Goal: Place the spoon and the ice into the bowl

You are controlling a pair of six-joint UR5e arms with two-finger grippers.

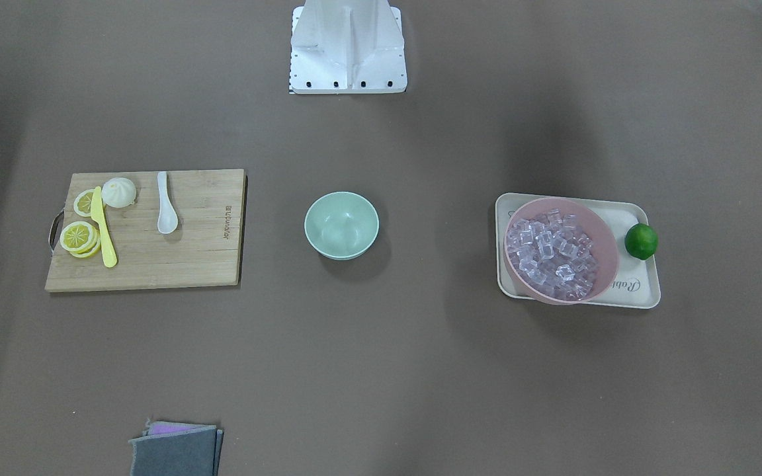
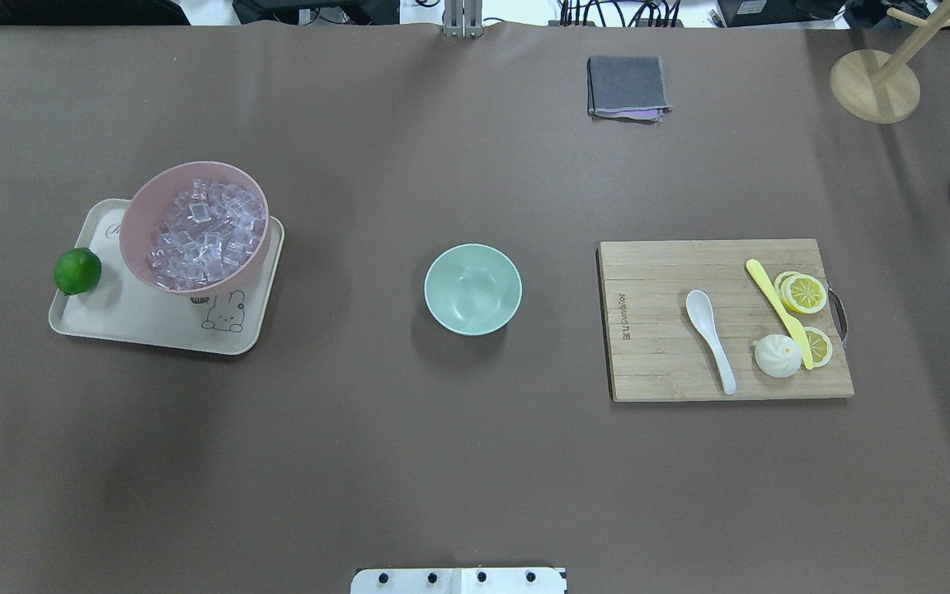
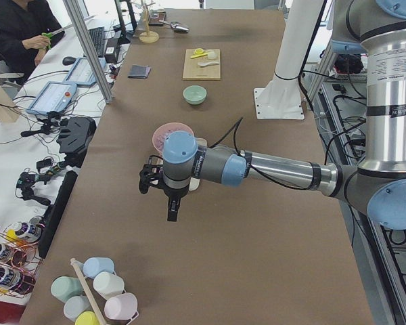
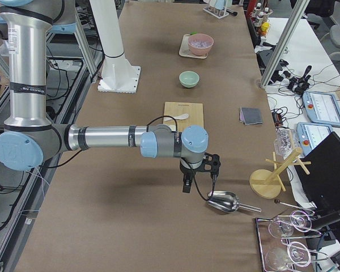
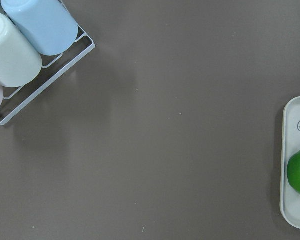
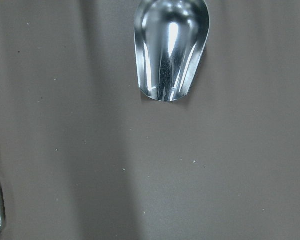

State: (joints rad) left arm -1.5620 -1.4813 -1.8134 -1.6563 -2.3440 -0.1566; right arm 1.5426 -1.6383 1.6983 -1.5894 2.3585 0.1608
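The white spoon (image 2: 710,338) lies on a wooden cutting board (image 2: 656,367), scoop toward the far side. The ice (image 2: 203,235) fills a pink bowl (image 2: 135,216) on a cream tray. The mint-green bowl (image 2: 472,289) stands empty at the table's middle. My left gripper (image 3: 170,206) shows only in the exterior left view, above the table short of the pink bowl; I cannot tell its state. My right gripper (image 4: 198,180) shows only in the exterior right view, above a metal scoop (image 4: 224,202); I cannot tell its state.
A lime (image 2: 77,271) sits on the tray (image 2: 153,330). A yellow knife (image 2: 778,312), lemon slices (image 2: 805,293) and a bun (image 2: 777,356) share the board. A grey cloth (image 2: 626,86) and a wooden stand (image 2: 875,82) are at the far side. A cup rack (image 5: 20,55) is near the left end.
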